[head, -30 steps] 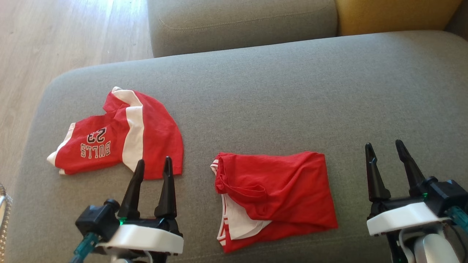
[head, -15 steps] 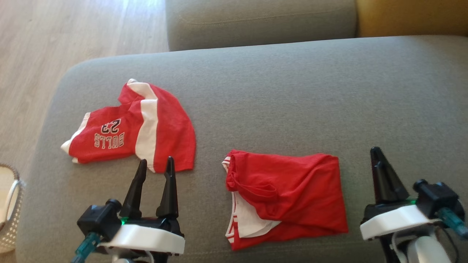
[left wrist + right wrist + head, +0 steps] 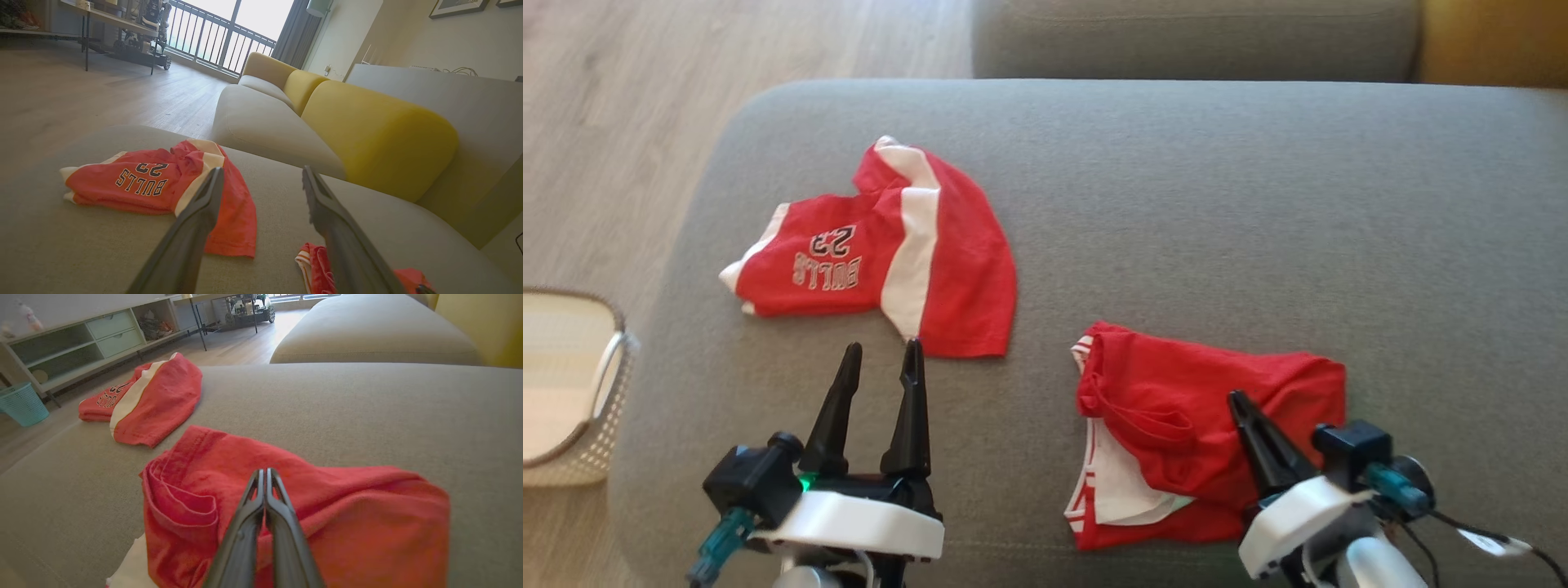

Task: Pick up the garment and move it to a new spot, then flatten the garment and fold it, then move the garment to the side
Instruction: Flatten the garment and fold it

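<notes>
A crumpled red and white Bulls jersey (image 3: 882, 253) lies on the left part of the grey sofa seat (image 3: 1217, 204). A folded red garment (image 3: 1168, 408) with white trim lies nearer, to its right. My left gripper (image 3: 880, 353) is open, its tips just short of the jersey's near hem, with nothing between them. My right gripper (image 3: 1236, 398) is shut, fingers pressed together, hovering over the folded garment's middle. In the right wrist view the gripper's shut tips (image 3: 264, 471) point across the folded garment (image 3: 347, 522), with the jersey (image 3: 159, 392) beyond. The left wrist view shows the jersey (image 3: 143, 183) ahead of the open fingers (image 3: 204, 204).
A white perforated basket (image 3: 572, 392) stands on the wooden floor (image 3: 605, 122) left of the seat. Another grey seat (image 3: 1192, 37) and a yellow cushion (image 3: 367, 130) lie beyond. A teal bin (image 3: 22, 404) and a low shelf unit (image 3: 81, 343) stand across the room.
The camera has turned, sliding the whole scene to the right in the picture. My right gripper has shut and swung left over the folded garment. The left gripper stays open.
</notes>
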